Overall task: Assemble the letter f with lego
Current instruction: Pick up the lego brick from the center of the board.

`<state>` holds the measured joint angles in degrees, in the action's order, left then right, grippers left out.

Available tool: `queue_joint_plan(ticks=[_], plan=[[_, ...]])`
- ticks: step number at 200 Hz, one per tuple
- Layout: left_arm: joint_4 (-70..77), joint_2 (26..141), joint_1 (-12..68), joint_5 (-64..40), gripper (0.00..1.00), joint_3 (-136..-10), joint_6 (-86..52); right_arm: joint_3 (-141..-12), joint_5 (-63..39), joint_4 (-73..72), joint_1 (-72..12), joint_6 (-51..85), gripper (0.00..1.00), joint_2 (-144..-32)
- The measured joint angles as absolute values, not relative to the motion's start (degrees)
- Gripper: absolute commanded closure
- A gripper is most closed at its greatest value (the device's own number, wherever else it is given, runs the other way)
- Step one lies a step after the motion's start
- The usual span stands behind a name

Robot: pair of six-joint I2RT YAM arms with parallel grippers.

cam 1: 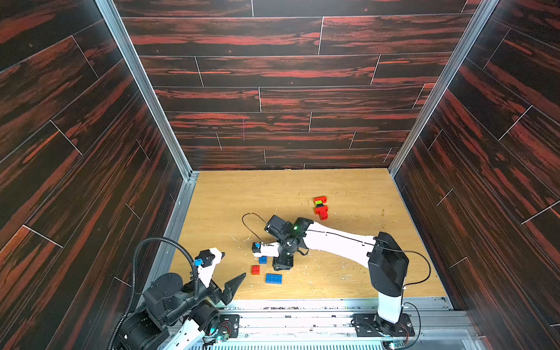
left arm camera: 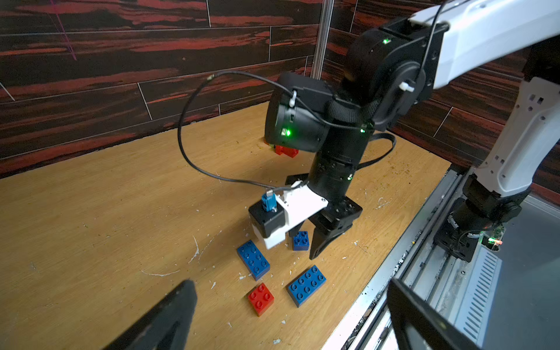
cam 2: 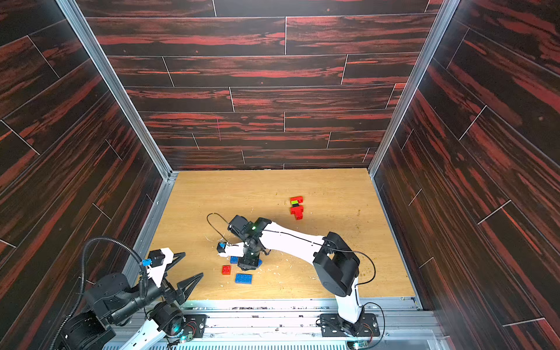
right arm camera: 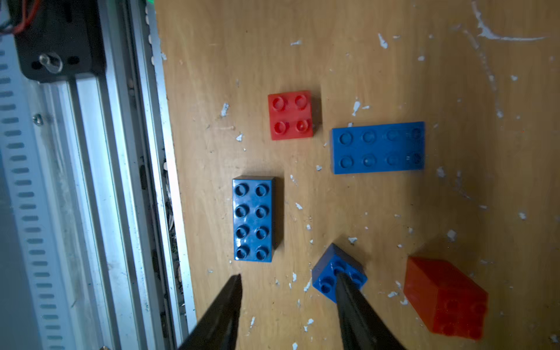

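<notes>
A wooden table (cam 1: 348, 188) sits inside a dark-panelled cell. The right arm (cam 1: 336, 242) stretches across it toward the near edge, left of the middle, where loose lego lies. The step in hand looks like picking up 1 more brick for the letter f.

A part-built piece (cam 1: 320, 207) of red, lime green and black bricks lies in the far half of the table, well apart from the loose ones. Under the arm are 1 blue oblong brick (right arm camera: 378, 147), a 2nd blue oblong brick (right arm camera: 254, 218), a red block standing upright, a red square brick (right arm camera: 291, 115) and a small blue square brick (right arm camera: 338, 272).

The right pincer (right arm camera: 288, 276) points down over these, its jaws partly apart and holding nothing. In the right wrist view 1 finger (right arm camera: 357, 309) lies across the small blue square brick rather than beside it; whether it touches cannot be told. The next move probably calls for a sideways shift so the brick sits between the jaws, then lowering and closing.

The left pincer (cam 2: 194, 264) rests by the near left corner, jaws wide apart and empty.
</notes>
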<state>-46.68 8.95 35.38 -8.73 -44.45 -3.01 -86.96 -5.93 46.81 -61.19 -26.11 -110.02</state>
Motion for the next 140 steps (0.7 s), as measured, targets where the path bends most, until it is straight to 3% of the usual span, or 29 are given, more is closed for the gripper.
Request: queue_joint_plan(ticks=[140], plan=[[-46.7, 9.0, 35.4, -8.8, 0.0, -44.5, -3.0, -84.6, -2.8, 42.7, -65.9, -24.1, 0.47, -115.0]])
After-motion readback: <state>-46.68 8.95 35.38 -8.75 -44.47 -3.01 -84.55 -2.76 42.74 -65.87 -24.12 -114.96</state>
